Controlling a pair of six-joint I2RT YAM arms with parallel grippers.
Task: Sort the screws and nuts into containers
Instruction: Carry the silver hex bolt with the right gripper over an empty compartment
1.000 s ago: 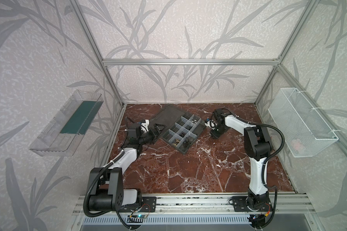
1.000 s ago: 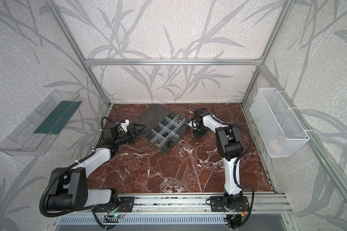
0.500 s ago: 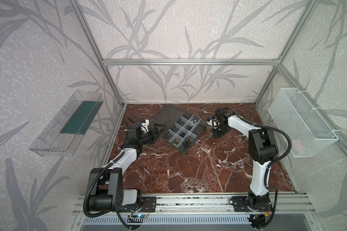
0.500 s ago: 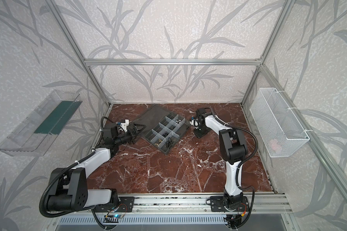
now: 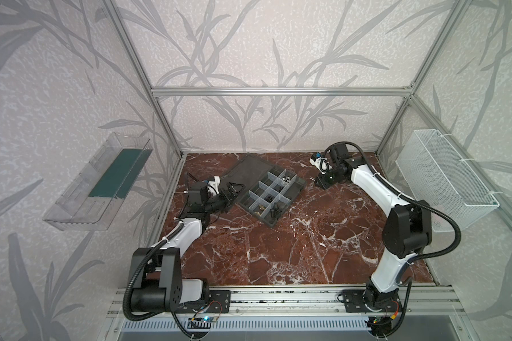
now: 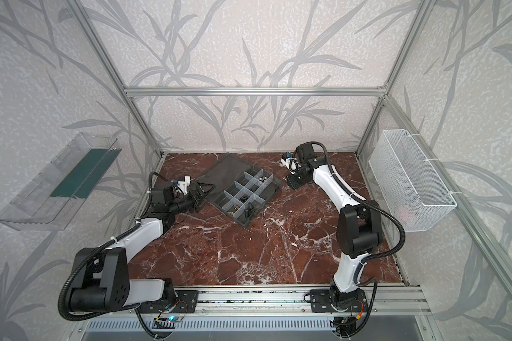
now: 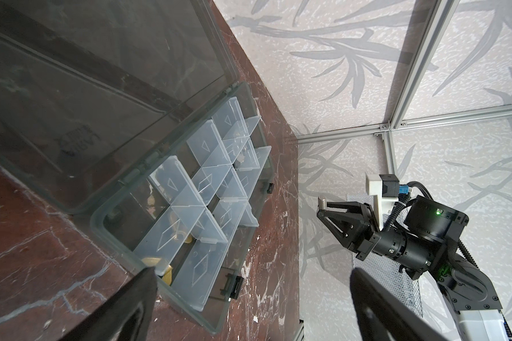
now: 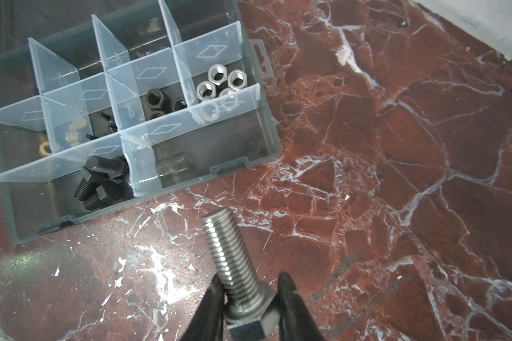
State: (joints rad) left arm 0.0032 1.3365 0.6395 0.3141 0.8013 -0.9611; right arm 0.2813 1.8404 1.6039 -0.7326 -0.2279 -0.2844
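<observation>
The right end effector [image 8: 249, 298] was clamped on the hex head of 1 silver screw [image 8: 226, 254]. The threaded shaft stuck out past the fingertips, probably so that it could tip into a cell shaft first. The screw hung above the red marble counter [image 8: 396, 147], just beside the open organizer box [image 8: 268, 133] and not yet over any cell.

Inside the box, silver nuts [image 8: 219, 82] shared 1 cell at the end of the middle row. Black screws [image 8: 101, 180] lay together in another cell along the near wall, so each kind had its own place.

The left end effector [image 5: 234, 189] had its jaws apart and held nothing. It sat near the box's lid [image 7: 101, 73], which lay flat on the counter, apparently parked out of the way.
</observation>
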